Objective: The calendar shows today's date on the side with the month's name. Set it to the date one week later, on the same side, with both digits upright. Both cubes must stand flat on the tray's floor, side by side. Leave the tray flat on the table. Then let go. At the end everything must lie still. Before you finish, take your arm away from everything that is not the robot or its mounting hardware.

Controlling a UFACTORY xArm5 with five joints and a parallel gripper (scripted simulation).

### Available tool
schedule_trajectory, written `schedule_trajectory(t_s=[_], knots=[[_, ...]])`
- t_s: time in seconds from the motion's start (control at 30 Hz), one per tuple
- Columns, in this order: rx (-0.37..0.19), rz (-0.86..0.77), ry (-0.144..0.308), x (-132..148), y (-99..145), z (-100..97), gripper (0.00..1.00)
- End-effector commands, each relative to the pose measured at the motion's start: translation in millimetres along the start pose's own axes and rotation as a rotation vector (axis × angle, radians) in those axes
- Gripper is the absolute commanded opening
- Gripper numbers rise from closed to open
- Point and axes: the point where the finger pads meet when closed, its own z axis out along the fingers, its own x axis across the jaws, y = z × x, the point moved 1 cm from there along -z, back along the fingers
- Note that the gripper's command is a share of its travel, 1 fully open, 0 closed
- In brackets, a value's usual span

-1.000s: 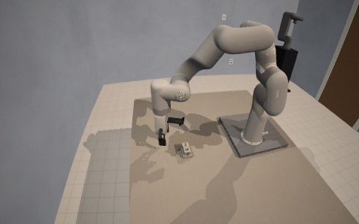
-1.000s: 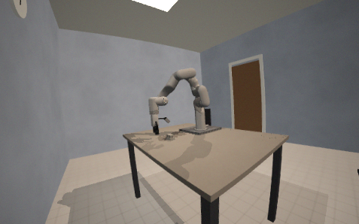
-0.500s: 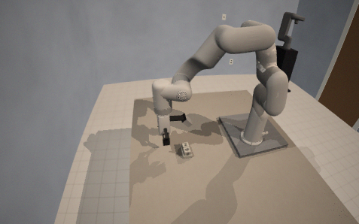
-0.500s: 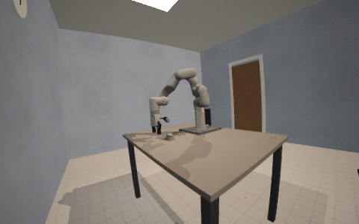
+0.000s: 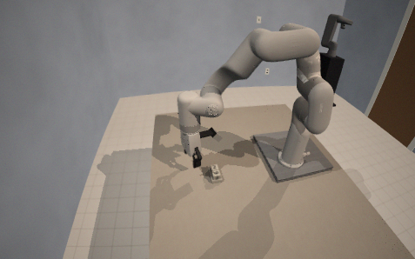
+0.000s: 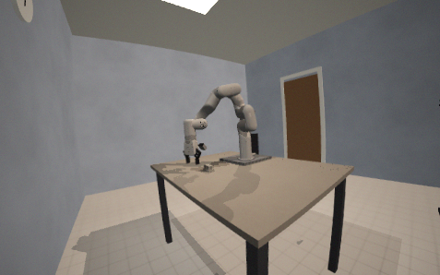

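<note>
Hanging over the surface with its fingers spread wide and nothing between them, the end effector sits just beside the calendar tray, toward the far-left corner side of it, and does not touch it. In the top view one dark finger points down near the tray while the other sticks out sideways, so the wrist looks turned rather than lined up for a straight grasp.

The tray lies roughly midway along the edge furthest from the door, between the arm's base plate and that edge. It appears flat on the surface, with pale cubes standing in it side by side. The digits and the month's name are too small to read, so the date now showing cannot be told.

As a judgement, the task looks to be at or near its start: no cube is lifted or lying outside the tray. Left to do, most likely, are picking up at least one cube, turning it to the needed digit, setting it back upright, then releasing and drawing away.
</note>
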Motion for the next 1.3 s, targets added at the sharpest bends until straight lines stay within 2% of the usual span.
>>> schedule_trajectory(t_s=[0.0,0.13,0.4,0.83,1.27], knots=[[-0.003,-0.139,-0.002,0,-2,-1.3,1.00],[-0.003,-0.229,-0.002,1,-3,-1.3,1.00],[-0.003,-0.230,-0.002,1,-3,1.5,1.00],[-0.004,-0.230,-0.002,0,-4,32.5,1.00],[-0.004,-0.230,-0.002,0,-4,34.1,1.00]])
